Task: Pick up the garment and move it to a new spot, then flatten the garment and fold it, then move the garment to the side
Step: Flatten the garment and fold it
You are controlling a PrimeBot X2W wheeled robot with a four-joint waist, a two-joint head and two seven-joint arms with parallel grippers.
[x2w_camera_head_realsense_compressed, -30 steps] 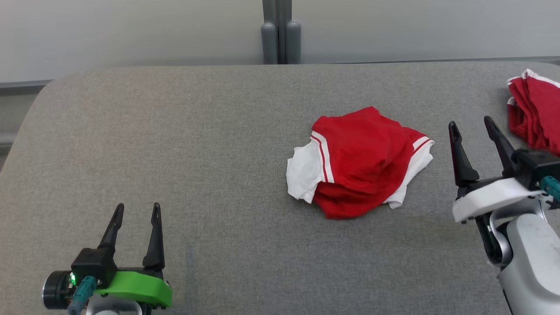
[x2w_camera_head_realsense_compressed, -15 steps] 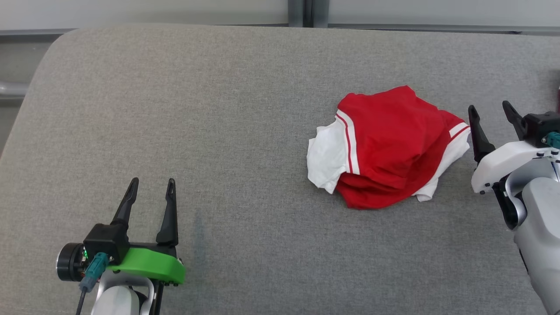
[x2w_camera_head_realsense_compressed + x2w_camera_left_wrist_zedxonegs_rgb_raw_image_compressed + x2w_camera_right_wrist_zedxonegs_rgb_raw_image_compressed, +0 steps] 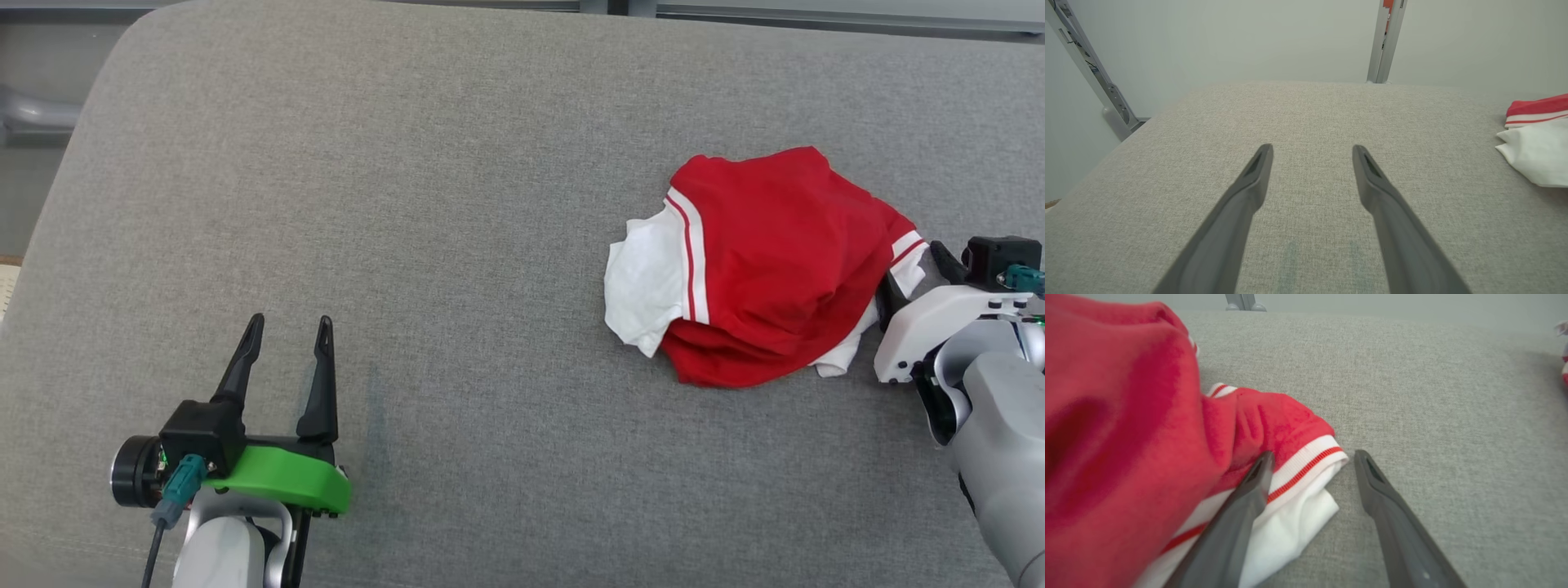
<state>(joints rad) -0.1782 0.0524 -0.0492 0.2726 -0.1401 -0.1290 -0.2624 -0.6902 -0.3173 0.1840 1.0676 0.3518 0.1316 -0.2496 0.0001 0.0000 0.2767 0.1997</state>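
Pick-up step I'd say: right gripper (image 3: 1313,456) spread wide, garment (image 3: 1126,416) bunched against one finger with its striped cuff (image 3: 1302,465) poking between the two, so next it needs to pinch that cuff.

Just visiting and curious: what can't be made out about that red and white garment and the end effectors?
Head view: garment crumpled, own folds hide its shape.
Left wrist view: garment cut off by right edge.
Right wrist view: second red cloth cut off by right edge; unclear whether right end effector touches garment.
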